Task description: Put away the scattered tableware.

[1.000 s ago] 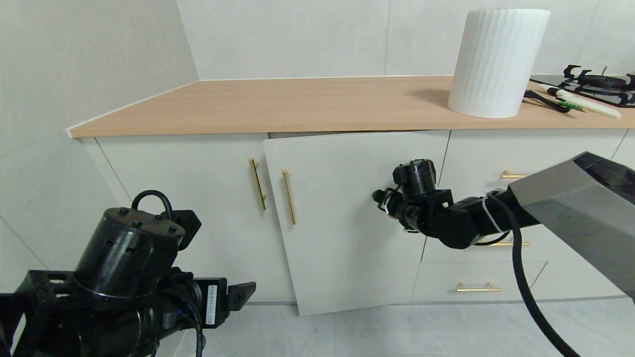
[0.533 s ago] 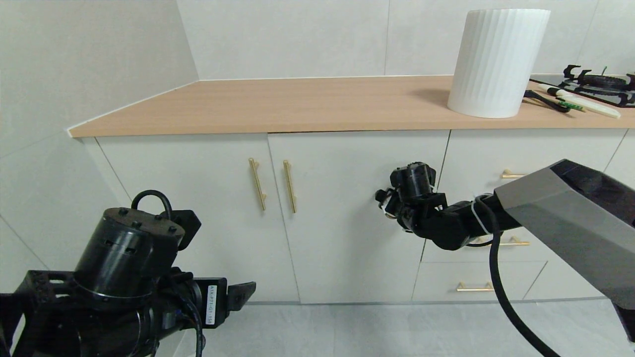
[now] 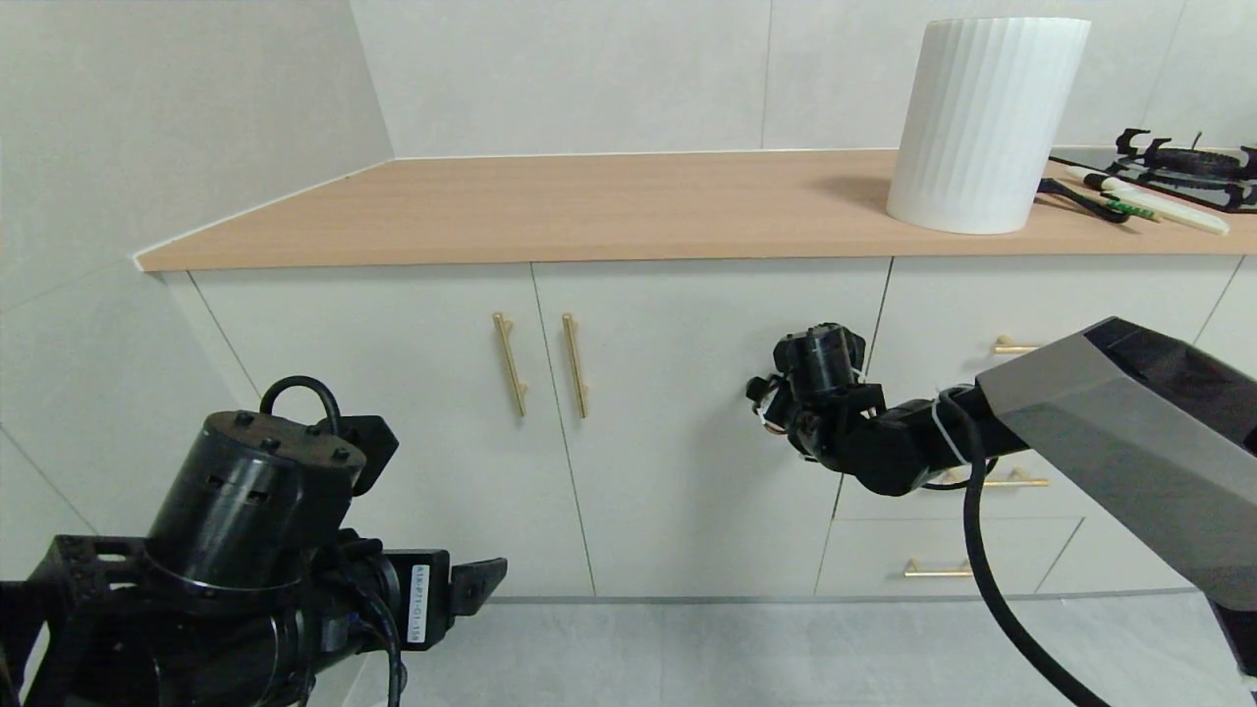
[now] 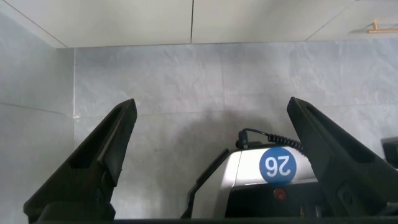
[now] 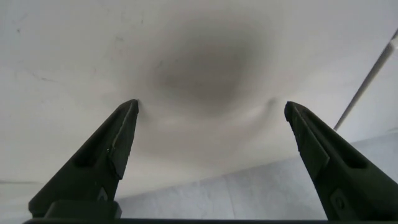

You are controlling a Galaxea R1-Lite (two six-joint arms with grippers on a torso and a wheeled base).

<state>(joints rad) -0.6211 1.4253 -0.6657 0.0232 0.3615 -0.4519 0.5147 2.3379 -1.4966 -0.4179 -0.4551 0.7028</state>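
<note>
Tableware (image 3: 1144, 201), a few long utensils at the far right of the counter (image 3: 540, 206) beside the stove (image 3: 1183, 162), lies well apart from the right gripper (image 5: 211, 112). That gripper's fingers stand spread and hold nothing, with their tips at or just off the face of the shut cabinet door (image 3: 687, 442); whether they actually touch it I cannot tell. A harder press would likely strain the wrist or mark the panel, and a door not fully seated might swing out once let go. If this arm rises toward the utensils, its forearm or cable (image 3: 982, 550) could catch the tall white ribbed container (image 3: 987, 123) standing between and tip it. Lower down, the left gripper (image 4: 211, 109) hangs over the floor (image 4: 186, 81), fingers also apart and empty. The door hides the cupboard's contents, the container covers one end of the utensils, and what kinds they are is too small to make out.
</note>
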